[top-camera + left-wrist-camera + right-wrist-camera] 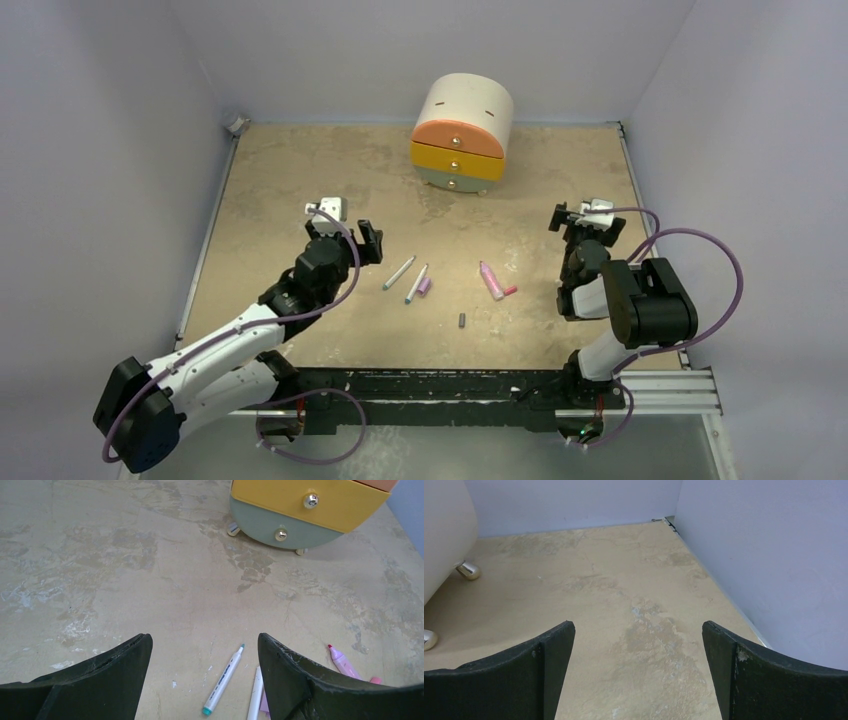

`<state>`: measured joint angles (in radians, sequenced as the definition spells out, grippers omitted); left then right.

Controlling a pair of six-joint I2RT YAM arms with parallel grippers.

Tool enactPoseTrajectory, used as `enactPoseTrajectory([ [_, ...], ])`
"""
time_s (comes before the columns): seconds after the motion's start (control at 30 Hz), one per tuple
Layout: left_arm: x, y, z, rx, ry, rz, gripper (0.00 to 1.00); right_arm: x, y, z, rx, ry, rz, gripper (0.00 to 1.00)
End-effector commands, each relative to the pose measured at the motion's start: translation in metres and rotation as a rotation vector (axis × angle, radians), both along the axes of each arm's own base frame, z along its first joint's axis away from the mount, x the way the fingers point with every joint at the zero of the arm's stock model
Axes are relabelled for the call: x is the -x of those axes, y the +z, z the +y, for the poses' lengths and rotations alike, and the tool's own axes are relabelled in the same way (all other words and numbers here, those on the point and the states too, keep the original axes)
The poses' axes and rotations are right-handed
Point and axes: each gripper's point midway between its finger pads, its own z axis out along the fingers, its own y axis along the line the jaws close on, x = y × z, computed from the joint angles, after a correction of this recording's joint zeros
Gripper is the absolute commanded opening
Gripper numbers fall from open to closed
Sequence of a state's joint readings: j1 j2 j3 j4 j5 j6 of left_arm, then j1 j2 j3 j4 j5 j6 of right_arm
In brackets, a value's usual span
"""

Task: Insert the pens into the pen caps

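Observation:
Two slim white pens lie side by side mid-table, one with teal ends and one beside it that has a purple cap lying just to its right. A thicker pink pen lies to the right with a reddish-pink cap at its side. A dark grey cap lies alone nearer the front. My left gripper is open and empty, just left of the white pens. In the left wrist view the gripper frames the teal-ended pen; the pink pen shows too. My right gripper is open and empty, right of the pink pen.
A small rounded drawer unit with orange, yellow and green drawers stands at the back middle; its drawer fronts show in the left wrist view and a metal foot in the right wrist view. Lilac walls enclose the table on three sides.

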<state>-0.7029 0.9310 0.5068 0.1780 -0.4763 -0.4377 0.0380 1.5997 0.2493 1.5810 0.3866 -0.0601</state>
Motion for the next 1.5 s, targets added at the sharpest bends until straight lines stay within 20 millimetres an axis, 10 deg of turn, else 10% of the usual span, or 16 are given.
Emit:
enactPoseTrajectory([
  [0.0,0.001,0.034,0.001,0.079,0.018,-0.047,0.76,-0.003,0.023,-0.006,-0.017,-0.034,-0.093,1.00],
  [1.47,-0.014,0.014,-0.004,0.081,0.074,-0.002,0.80,-0.003,0.023,-0.006,-0.017,-0.034,-0.093,1.00],
])
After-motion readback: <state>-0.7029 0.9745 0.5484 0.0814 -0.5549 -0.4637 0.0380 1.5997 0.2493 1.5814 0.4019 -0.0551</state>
